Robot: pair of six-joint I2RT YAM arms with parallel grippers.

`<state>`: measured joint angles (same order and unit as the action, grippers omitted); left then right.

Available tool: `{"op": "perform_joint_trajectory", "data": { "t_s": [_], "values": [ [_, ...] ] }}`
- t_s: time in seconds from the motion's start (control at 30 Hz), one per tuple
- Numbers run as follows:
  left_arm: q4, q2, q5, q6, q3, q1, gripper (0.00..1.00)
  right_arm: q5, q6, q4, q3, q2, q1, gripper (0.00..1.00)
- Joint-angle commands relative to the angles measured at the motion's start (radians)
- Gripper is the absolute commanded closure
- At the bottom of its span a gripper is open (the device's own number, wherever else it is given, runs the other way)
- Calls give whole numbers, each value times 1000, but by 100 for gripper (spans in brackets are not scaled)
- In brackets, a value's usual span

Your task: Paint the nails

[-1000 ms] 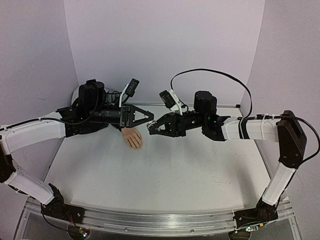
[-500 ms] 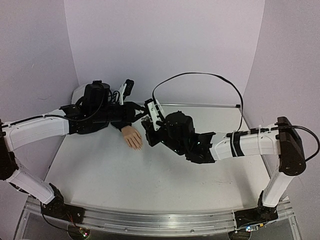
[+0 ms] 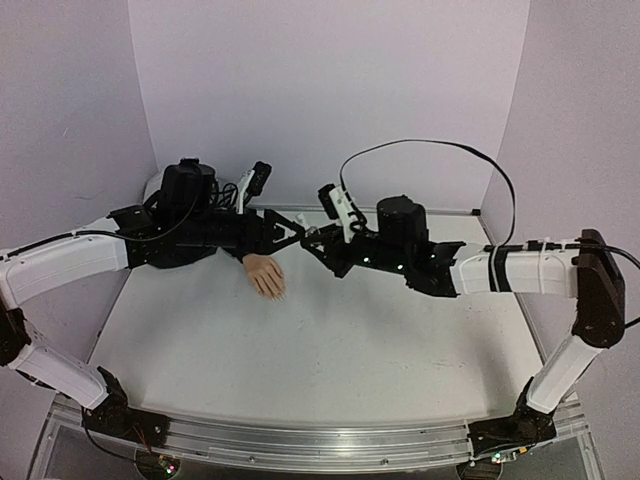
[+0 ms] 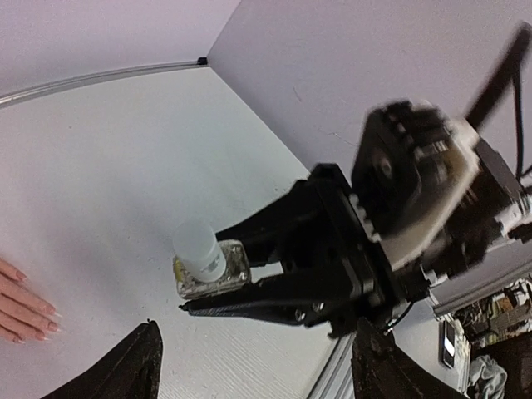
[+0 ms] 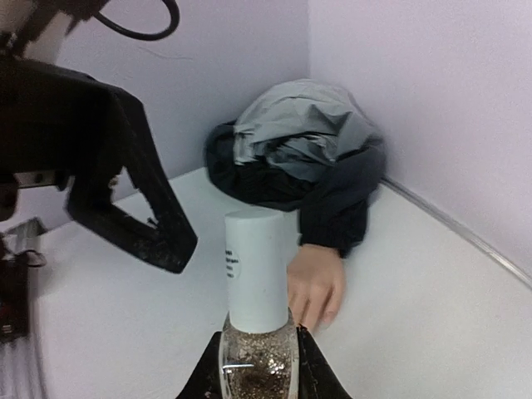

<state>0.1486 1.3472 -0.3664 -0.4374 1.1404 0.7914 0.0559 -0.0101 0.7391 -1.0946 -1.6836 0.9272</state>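
The pale mannequin hand lies palm down on the table, coming out of a dark jacket sleeve. Its nails show as small pink tips at the left edge of the left wrist view. My right gripper is shut on the glittery body of a small clear bottle with a white cap, held upright above the table just right of the hand. My left gripper stands open facing the bottle, its fingers wide apart and holding nothing.
A bundled grey and dark jacket fills the back left corner against the purple walls. The left arm lies over the sleeve. A metal rail runs along the near edge.
My left gripper has stayed open. The right arm swung left to meet it half a second ago, then drew back right with the bottle still in its grip.
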Motion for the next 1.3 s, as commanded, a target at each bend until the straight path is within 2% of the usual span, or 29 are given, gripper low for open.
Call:
{"op": "perform_joint_trajectory", "data": {
  "t_s": [0.0,0.1,0.23,0.37,0.57,0.8,0.87,1.03,1.13,1.2,1.23,1.27],
  "values": [
    [-80,-59,-202,48,11,1,16,598,-168,68,37,121,-134,100],
    [-159,-53,-308,22,-9,2,16,850,-224,94,22,122,-151,100],
    [-233,-37,-367,2,-16,3,20,1060,-374,250,18,96,-151,100],
    [-278,-29,-426,-6,-9,13,26,1100,-416,311,9,81,-151,100],
    [-298,-29,-446,-20,-13,23,49,1122,-439,350,1,63,-151,100],
    [-311,5,-445,-18,17,59,51,1112,-426,349,7,66,-151,100],
    [-311,7,-442,-13,21,62,56,1102,-422,346,9,72,-151,100],
    [-311,16,-424,-13,19,65,76,991,-330,229,8,102,-151,100],
    [-311,12,-364,-14,7,65,87,799,-229,92,-4,124,-151,100],
    [-307,0,-300,-14,-7,66,92,569,-192,20,-3,144,-149,100],
    [-302,-4,-263,-13,-13,66,95,371,-175,-21,-6,151,-133,100],
    [-297,-6,-224,-18,-17,65,98,28,-151,-82,-26,150,-83,100]
  ]
}}
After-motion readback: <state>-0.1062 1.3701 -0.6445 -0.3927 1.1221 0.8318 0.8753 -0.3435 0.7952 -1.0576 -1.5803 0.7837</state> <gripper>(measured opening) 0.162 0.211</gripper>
